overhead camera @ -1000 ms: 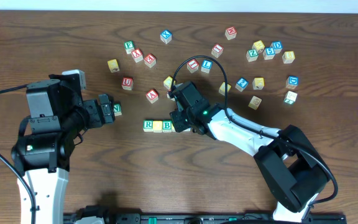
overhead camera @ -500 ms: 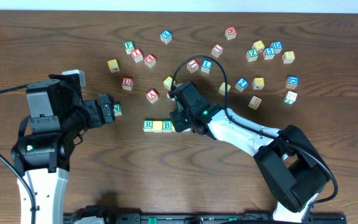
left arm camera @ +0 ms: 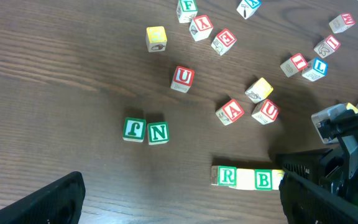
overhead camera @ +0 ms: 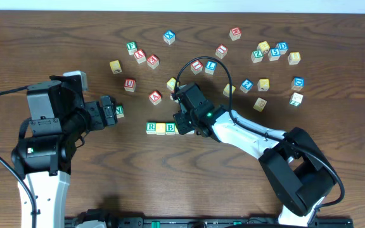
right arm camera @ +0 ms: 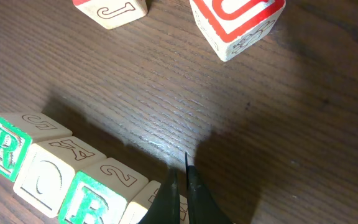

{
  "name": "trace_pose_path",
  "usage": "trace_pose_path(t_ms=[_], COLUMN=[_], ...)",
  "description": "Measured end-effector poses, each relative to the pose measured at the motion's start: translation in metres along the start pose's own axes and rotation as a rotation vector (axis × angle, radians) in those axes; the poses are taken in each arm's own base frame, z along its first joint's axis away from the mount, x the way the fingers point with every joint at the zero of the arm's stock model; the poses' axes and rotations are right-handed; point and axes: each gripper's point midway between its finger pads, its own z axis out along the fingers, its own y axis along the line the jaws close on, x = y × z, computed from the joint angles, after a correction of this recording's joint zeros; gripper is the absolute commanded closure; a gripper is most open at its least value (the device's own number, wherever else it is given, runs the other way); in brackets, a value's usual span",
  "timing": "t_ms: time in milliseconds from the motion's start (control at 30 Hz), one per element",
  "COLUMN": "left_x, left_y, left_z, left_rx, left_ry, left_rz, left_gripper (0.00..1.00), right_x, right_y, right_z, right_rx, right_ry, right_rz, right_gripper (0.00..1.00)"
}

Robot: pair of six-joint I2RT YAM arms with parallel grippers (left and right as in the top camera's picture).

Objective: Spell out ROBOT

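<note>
Three cubes stand in a row at mid-table: green R (overhead camera: 151, 127), a yellow-faced cube (overhead camera: 161, 128) and green B (overhead camera: 170, 128). In the right wrist view they read R (right arm camera: 2, 146), O (right arm camera: 42, 180), B (right arm camera: 95, 199). A fourth pale cube (right arm camera: 143, 205) sits against the B, half hidden under my right gripper (right arm camera: 182, 177), which is shut with its tips over that cube. My left gripper (left arm camera: 179, 211) hovers open left of the row, with the R (left arm camera: 227, 176) and B (left arm camera: 264, 180) ahead of it. I cannot tell which loose cube bears the T.
Green J (left arm camera: 134, 129) and N (left arm camera: 158, 132) cubes lie just ahead of the left gripper. Red U (overhead camera: 129, 83) and A (overhead camera: 155, 97) cubes lie behind the row. Several more cubes are scattered at the back right (overhead camera: 271, 50). The right arm (overhead camera: 252, 139) stretches across the table's middle.
</note>
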Motion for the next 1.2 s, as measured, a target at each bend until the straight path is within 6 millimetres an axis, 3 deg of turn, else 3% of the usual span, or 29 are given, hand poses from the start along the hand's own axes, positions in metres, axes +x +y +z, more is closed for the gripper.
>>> trace_pose_path(t_ms=[667, 867, 1200], left_x=[0.000, 0.000, 0.000], left_y=[0.000, 0.000, 0.000], left_z=[0.000, 0.000, 0.000], left_rx=[0.000, 0.000, 0.000], left_ry=[0.000, 0.000, 0.000], left_rz=[0.000, 0.000, 0.000], left_gripper=[0.02, 0.02, 0.02], right_x=[0.001, -0.007, -0.003], right_y=[0.000, 0.001, -0.044], right_z=[0.000, 0.000, -0.005], right_rx=[0.002, 0.000, 0.225], right_ry=[0.006, -0.029, -0.039], right_rz=[0.001, -0.002, 0.126], right_gripper=[0.99, 0.99, 0.99])
